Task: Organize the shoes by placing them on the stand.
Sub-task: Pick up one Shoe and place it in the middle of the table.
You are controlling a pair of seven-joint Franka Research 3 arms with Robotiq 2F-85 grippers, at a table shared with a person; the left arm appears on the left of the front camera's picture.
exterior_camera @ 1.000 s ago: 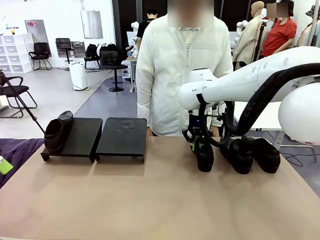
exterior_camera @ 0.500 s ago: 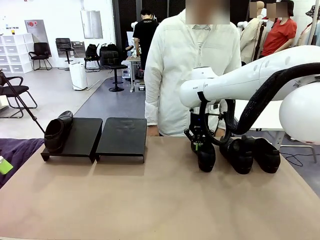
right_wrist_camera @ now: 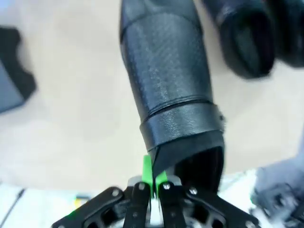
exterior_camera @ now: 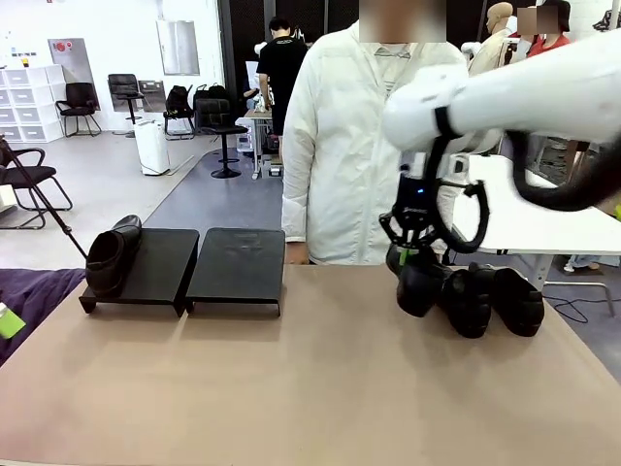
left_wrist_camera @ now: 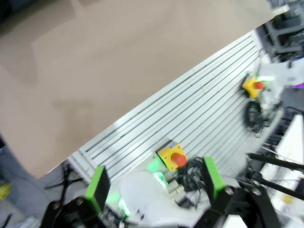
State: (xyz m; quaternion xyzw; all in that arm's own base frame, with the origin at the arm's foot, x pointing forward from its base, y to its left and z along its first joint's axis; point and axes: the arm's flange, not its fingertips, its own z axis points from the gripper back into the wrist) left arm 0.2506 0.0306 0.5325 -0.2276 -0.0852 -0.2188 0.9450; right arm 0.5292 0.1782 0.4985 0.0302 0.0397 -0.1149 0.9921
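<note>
- The right claw (exterior_camera: 412, 254) is clenched on the thin heel collar of one black shoe (exterior_camera: 418, 287). Its green pads nip only that leather edge, and the shoe hangs toe-down below the claw. So small a bite could let the shoe slide out, the more so if the arm swings fast.
- Held at one end, the shoe may swivel or sway under the pads and reach the stand crooked.
- Two more shoes (exterior_camera: 470, 303) sit on the tabletop (exterior_camera: 291, 388) just beside the held one, on the claw's right. A careless sideways start could knock them about.
- The stand (exterior_camera: 238, 264) lies well off to the claw's left, so the carry is long. A low path could catch the toe on the panel's near edge and shove the rack.
- One shoe (exterior_camera: 109, 257) sits at the stand's far end, farthest from the claw, overhanging the outer edge. A jolt to the rack might tip it off.
- A person stands close behind the claw, so a backward arc risks brushing the white coat.
- The left claw (left_wrist_camera: 154, 183) hangs released and holds nothing, over the robot's edge of the table. It cannot steady a slipping load.
</note>
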